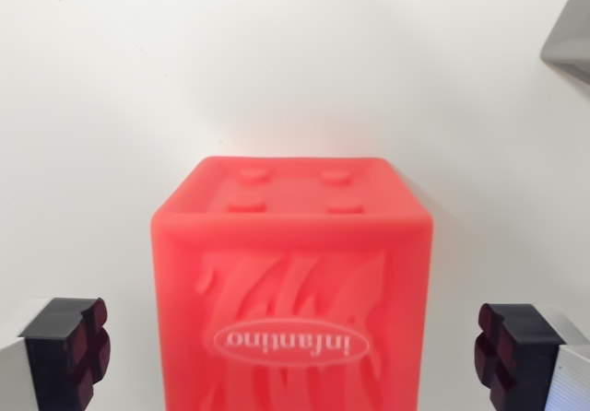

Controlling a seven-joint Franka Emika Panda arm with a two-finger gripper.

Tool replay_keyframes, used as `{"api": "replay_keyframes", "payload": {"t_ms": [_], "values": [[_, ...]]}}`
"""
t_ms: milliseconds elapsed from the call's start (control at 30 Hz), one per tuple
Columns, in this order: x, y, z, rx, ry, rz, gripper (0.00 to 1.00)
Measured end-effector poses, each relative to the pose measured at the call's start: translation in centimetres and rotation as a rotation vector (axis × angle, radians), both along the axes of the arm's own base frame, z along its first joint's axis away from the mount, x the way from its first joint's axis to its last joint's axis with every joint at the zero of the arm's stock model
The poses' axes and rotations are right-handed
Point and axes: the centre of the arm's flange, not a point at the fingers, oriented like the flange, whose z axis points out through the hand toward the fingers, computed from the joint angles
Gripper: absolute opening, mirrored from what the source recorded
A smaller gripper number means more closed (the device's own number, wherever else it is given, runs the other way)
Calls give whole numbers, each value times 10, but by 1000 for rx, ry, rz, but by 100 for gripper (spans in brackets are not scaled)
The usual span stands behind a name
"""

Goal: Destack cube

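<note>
Gripper [293, 351] stands wide open: I see one black finger with dark red pads [88, 346] at the wrist view's left and its partner at the wrist view's right, each well apart from the object between them. Neither pad touches anything.

Between the fingers sits the red cube [293, 287], a soft-looking block printed with the word "infantino" (upside down in this view) inside an oval, over raised flame-like relief. Its upper face carries four low studs inside a rim. The cube is centred in the gap and stands square to me. It rests on, or above, a white surface [277, 61]; I cannot tell from this view whether another cube lies beneath it, since the lower edge runs out of frame.

A grey object [570, 38] intrudes at the far right corner; I cannot identify it.

My judgement: the step in hand is the retreat after letting go. The next move calls for keeping both pads clear of the side faces, staying open, and backing straight away so that the cube is not dragged.
</note>
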Motion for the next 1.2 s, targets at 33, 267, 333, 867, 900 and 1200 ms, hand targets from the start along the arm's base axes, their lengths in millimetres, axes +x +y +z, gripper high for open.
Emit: {"api": "replay_keyframes", "payload": {"t_ms": [33, 267, 333, 867, 900, 1200], "values": [[0, 0, 3, 0, 0, 0, 100], [0, 0, 24, 1, -2, 0, 100], [0, 0, 31, 1, -2, 0, 100], [0, 0, 95, 1, -4, 2, 100], [0, 0, 100, 1, -4, 2, 100], [-1, 1, 136, 3, -4, 2, 100]]}}
